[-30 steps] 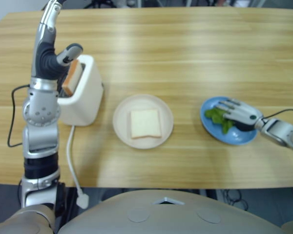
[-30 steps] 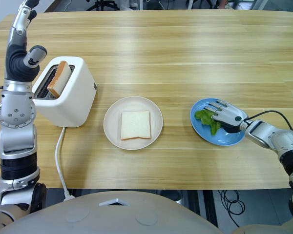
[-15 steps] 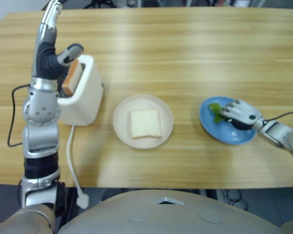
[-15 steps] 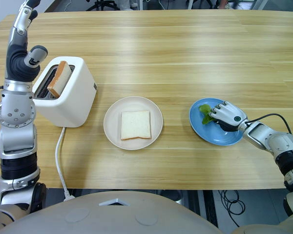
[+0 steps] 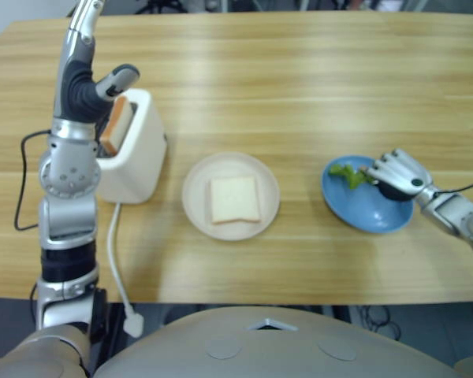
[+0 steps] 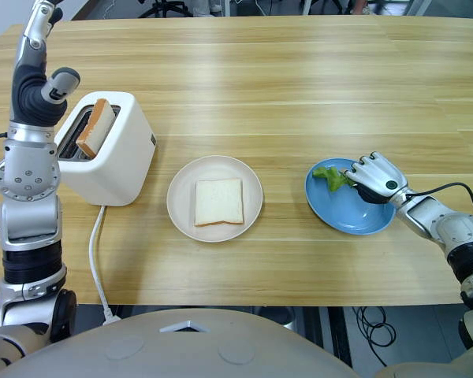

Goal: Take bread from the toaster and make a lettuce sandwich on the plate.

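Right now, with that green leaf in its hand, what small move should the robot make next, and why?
Probably carry the lettuce left and lay it on the bread slice. The right hand is closed on the leaf above the blue plate, and that slice lies bare on the white plate. A second slice stands in the toaster for the top.

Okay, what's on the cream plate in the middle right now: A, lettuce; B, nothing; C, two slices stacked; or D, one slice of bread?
D: a single bread slice lies flat on the plate, while the lettuce is in the right hand at the blue dish.
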`<state>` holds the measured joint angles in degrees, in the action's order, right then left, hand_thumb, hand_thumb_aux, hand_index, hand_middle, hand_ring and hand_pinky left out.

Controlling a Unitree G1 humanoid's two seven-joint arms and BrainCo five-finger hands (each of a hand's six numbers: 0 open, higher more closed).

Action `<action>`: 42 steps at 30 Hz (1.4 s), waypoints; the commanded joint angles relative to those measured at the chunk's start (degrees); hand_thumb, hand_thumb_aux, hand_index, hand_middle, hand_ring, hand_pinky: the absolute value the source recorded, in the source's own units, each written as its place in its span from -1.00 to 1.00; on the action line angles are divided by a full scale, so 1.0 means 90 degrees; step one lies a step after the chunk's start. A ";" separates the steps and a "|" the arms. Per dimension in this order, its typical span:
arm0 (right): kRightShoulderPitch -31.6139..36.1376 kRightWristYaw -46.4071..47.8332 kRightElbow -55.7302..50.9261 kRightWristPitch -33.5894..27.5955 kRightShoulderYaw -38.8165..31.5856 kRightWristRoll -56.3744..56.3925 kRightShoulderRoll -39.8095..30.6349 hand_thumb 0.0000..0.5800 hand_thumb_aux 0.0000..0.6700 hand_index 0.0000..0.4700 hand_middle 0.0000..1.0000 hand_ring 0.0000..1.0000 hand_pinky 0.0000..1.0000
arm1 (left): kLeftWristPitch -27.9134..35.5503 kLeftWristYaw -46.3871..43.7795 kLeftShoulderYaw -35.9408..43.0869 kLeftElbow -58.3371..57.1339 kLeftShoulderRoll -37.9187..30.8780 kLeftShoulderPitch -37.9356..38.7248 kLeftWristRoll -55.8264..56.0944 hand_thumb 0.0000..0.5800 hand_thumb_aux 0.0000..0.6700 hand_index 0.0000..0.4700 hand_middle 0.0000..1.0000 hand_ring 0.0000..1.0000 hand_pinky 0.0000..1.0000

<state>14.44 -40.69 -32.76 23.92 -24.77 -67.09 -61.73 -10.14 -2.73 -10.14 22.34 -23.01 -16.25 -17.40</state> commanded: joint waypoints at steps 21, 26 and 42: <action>0.0326 0.0741 0.3355 -0.0419 0.0306 -0.0351 0.0799 1.00 1.00 0.96 1.00 1.00 1.00 | -0.0165 0.0170 0.0368 -0.0506 0.0104 -0.0327 -0.0115 -1.00 -1.00 -1.00 -1.00 -1.00 -1.00; 0.0609 0.0824 0.3309 -0.0286 0.0198 -0.0407 0.1163 1.00 1.00 0.96 1.00 1.00 1.00 | -0.0218 0.0197 0.0419 -0.0606 0.0141 -0.0376 -0.0155 -1.00 -1.00 -1.00 -1.00 -1.00 -1.00; 0.1516 0.0730 0.2085 0.0111 -0.0665 -0.0424 0.2757 1.00 1.00 0.96 1.00 1.00 1.00 | -0.0395 0.0337 0.0576 -0.1041 0.0170 -0.0518 -0.0225 -1.00 -1.00 -1.00 -1.00 -1.00 -1.00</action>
<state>27.05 -34.27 -13.54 24.39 -29.68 -70.24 -37.60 -13.73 0.07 -5.31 13.80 -21.65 -20.25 -18.98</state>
